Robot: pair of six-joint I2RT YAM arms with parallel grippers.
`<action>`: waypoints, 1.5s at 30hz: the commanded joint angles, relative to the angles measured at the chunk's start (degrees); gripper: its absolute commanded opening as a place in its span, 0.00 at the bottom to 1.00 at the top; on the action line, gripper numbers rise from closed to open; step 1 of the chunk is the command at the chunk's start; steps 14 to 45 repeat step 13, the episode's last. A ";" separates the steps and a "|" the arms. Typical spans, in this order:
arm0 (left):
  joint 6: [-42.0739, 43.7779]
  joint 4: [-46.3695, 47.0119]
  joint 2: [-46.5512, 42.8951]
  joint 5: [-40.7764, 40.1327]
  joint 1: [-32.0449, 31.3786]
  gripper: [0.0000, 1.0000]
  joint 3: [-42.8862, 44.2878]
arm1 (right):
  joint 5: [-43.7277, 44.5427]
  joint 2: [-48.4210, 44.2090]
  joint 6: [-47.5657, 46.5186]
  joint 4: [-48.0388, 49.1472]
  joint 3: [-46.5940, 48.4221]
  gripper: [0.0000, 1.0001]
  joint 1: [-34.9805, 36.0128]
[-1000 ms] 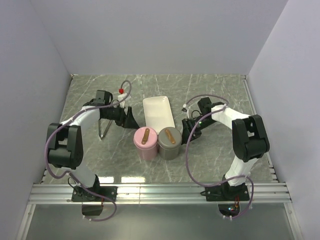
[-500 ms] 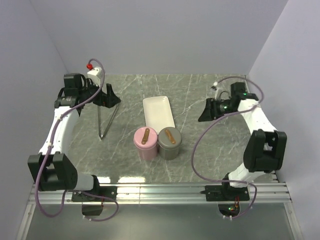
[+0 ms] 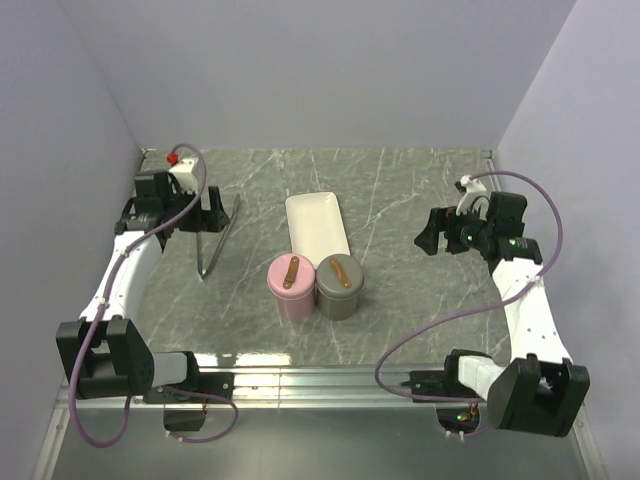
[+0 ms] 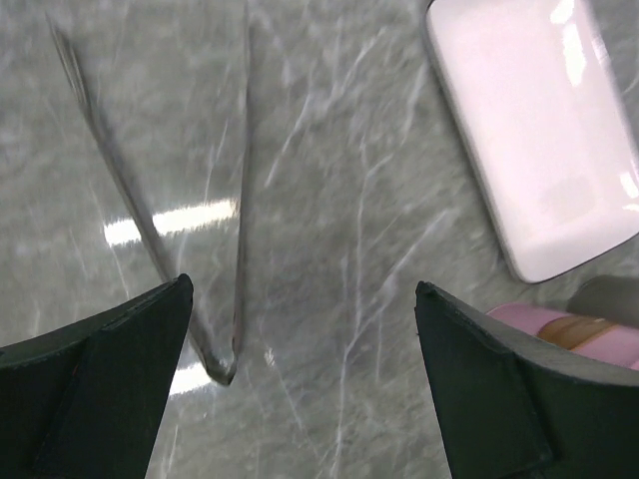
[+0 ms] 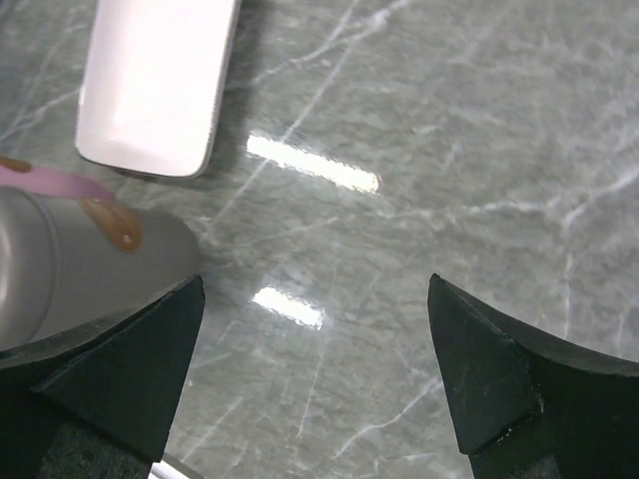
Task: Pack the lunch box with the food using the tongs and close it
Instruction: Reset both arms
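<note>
We see the tongs lying flat on the grey marbled table, on its left part, well left of the white tray. Their joined end points toward the near edge where the arms are bolted, and their two slim arms spread in a narrow V toward the far wall. The left gripper hangs over them with its jaws spread wide and gripping nothing. In the left wrist view the joined tip of the tongs shows just inside the left-hand finger, and we see bare table between the fingers and the metal. From above, that gripper covers part of one arm of the tongs. The right gripper is out on the right part of the table, well apart from everything else, with its jaws also spread wide and only bare marble between its fingers. Near the middle of the table stand the pink container and the grey container, side by side and touching or nearly so, the pink one on the left. Each has its lid on, with a brown strap-like handle across the top, so we cannot tell what is inside. They sit just in front of the near end of the white tray, which lies lengthwise toward the far wall with its surface bare.
</note>
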 commanded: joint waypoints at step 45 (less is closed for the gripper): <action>3.06 4.15 -5.02 -5.92 0.12 1.00 -5.16 | 6.02 -6.22 0.89 4.76 -4.63 1.00 -0.17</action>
